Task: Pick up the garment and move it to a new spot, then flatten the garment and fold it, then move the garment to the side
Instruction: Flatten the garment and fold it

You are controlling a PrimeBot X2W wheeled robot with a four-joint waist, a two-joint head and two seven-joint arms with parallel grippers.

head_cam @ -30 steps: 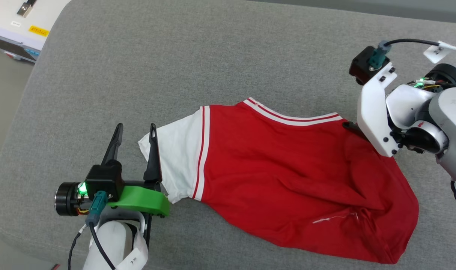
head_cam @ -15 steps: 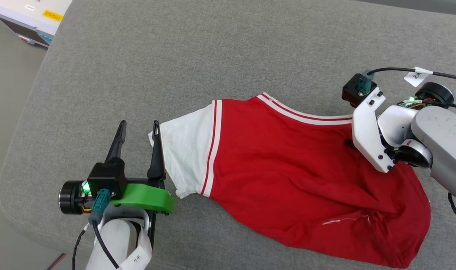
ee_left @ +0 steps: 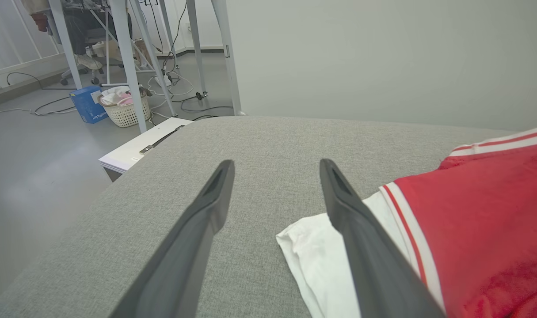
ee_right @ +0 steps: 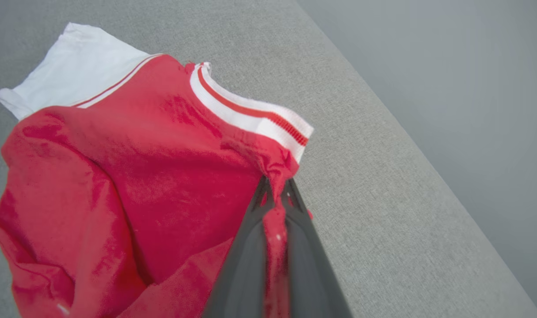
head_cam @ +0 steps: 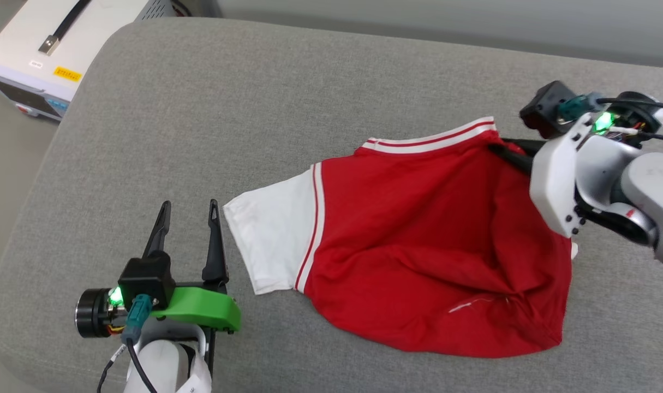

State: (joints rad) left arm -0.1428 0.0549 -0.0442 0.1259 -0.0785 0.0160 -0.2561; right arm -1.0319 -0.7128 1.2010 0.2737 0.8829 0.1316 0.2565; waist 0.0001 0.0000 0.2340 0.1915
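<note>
Now the right gripper point(ee_right: 275, 190) pinches the garment point(head_cam: 418, 234) beside its striped trim point(ee_right: 250, 110), likely to lift it; the left gripper point(head_cam: 189, 205) stands spread beside the sleeve point(head_cam: 271, 234), empty.

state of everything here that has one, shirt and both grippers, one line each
garment, unfolded and rumpled on the grey cushion, red fabric near the striped trim pinched
white sleeve, spread flat on the cushion, not gripped
left gripper, open, empty, beside the sleeve
right gripper, shut on the garment
</note>
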